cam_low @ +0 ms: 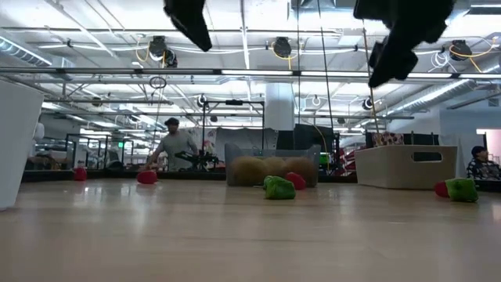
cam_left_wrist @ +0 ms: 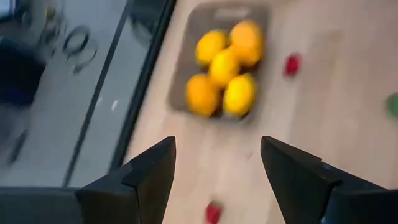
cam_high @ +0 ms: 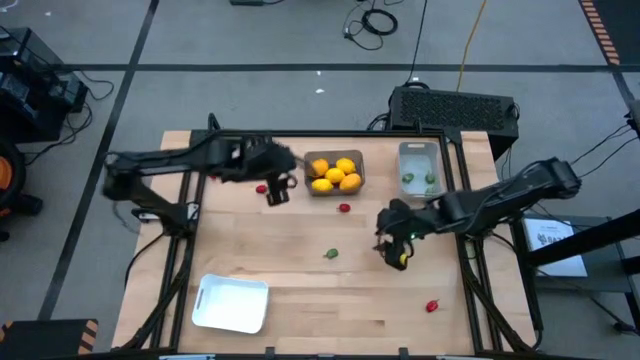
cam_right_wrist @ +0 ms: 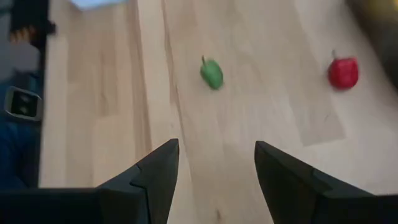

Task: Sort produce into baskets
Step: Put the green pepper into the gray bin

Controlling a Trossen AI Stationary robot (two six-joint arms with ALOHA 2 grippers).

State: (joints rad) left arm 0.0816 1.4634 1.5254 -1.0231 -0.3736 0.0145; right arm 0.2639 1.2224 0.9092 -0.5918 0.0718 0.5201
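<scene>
The dark grey square bin (cam_high: 334,172) at the far middle holds several yellow and orange fruits (cam_left_wrist: 225,65). The pale grey narrow bin (cam_high: 420,168) to its right holds green pieces. The white tray (cam_high: 231,303) lies at the near left. Tiny red pieces (cam_high: 262,188) (cam_high: 344,208) (cam_high: 432,306) and a green one (cam_high: 331,254) lie on the table. My left gripper (cam_high: 277,190) (cam_left_wrist: 217,146) hangs open and empty above the table, left of the dark bin, over a red piece (cam_left_wrist: 212,213). My right gripper (cam_high: 392,245) (cam_right_wrist: 216,146) hangs open and empty right of the green piece (cam_right_wrist: 212,73).
The low view shows the green piece (cam_low: 279,188) and a red one (cam_low: 296,180) in front of the dark bin (cam_low: 270,168), and a red and green pair (cam_low: 454,188) at the right. People show in the room beyond the table. Bare wood lies in the table's middle.
</scene>
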